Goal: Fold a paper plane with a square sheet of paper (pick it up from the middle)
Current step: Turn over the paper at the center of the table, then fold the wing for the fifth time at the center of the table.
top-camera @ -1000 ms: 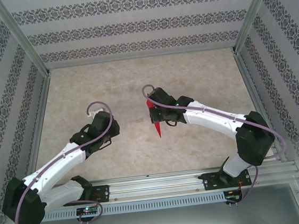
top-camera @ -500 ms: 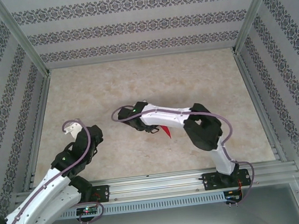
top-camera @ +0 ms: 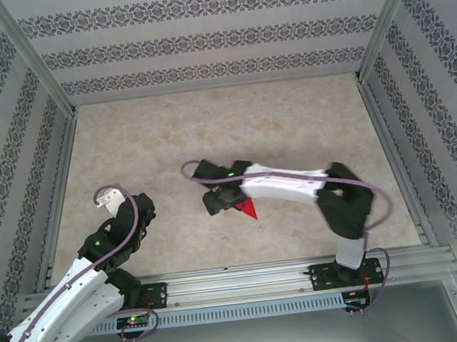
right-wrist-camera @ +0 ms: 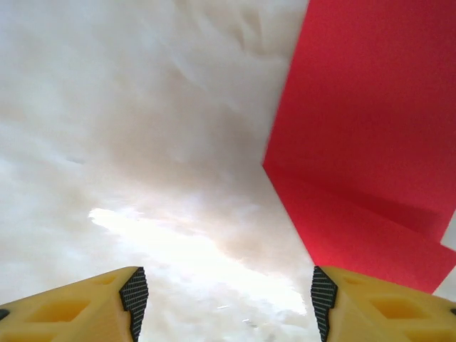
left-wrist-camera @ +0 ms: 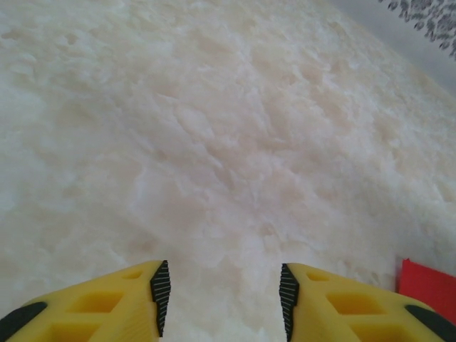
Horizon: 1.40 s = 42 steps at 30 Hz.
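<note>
The red folded paper [top-camera: 249, 210] lies on the table as a small pointed shape, partly under my right arm. In the right wrist view the paper [right-wrist-camera: 363, 142] spreads across the upper right, with a crease and an overlapping layer along its lower edge. My right gripper [right-wrist-camera: 224, 296] is open just above the table, and the paper sits to the right of its right finger, with nothing between the pads. In the top view that gripper [top-camera: 218, 201] is left of the paper. My left gripper [left-wrist-camera: 222, 299] is open over bare table, with a red corner [left-wrist-camera: 427, 285] at its lower right.
The beige marbled table [top-camera: 207, 124] is ringed by patterned walls with a metal frame. The mounting rail [top-camera: 240, 280] runs along the near edge. My left arm [top-camera: 99, 258] is drawn back at the near left. My right arm's elbow [top-camera: 346, 203] bends over the near right.
My right arm swung left and toward the near edge with the red paper, then opened and let it go onto the table. My left arm drew back to the near left, its jaws widening.
</note>
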Available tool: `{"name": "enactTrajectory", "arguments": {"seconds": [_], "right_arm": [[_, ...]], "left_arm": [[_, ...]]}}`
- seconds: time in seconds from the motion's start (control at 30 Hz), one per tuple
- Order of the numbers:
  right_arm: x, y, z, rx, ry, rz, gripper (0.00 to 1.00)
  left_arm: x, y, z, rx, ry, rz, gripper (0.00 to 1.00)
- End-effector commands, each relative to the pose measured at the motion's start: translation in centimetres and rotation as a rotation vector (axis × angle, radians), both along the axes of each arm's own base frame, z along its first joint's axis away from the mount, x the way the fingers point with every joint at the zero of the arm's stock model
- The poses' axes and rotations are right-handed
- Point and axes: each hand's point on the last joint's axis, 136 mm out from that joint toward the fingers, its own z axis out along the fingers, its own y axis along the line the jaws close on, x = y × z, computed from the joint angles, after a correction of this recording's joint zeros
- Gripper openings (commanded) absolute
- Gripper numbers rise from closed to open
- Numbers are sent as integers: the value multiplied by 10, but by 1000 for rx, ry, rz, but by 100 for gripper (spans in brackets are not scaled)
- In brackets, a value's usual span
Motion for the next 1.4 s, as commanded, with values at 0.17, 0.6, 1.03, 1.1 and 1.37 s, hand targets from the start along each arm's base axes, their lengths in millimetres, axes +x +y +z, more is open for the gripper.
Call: {"name": "enactTrajectory", "arguments": {"seconds": [0.17, 0.6, 1.03, 1.1, 1.37], "right_arm": [[52, -29, 15, 578, 139, -151, 35], [80, -48, -62, 541, 222, -356, 29], [53, -53, -84, 630, 270, -672, 29], [58, -52, -67, 631, 233, -608, 30], [53, -48, 10, 626, 123, -292, 31]], "left_arm": [[29, -61, -5, -72, 68, -245, 54], [51, -134, -27, -167, 241, -508, 54], [54, -150, -40, -204, 295, -556, 54], [53, -152, -42, -208, 305, -563, 54], [53, -155, -48, -219, 325, -565, 54]]}}
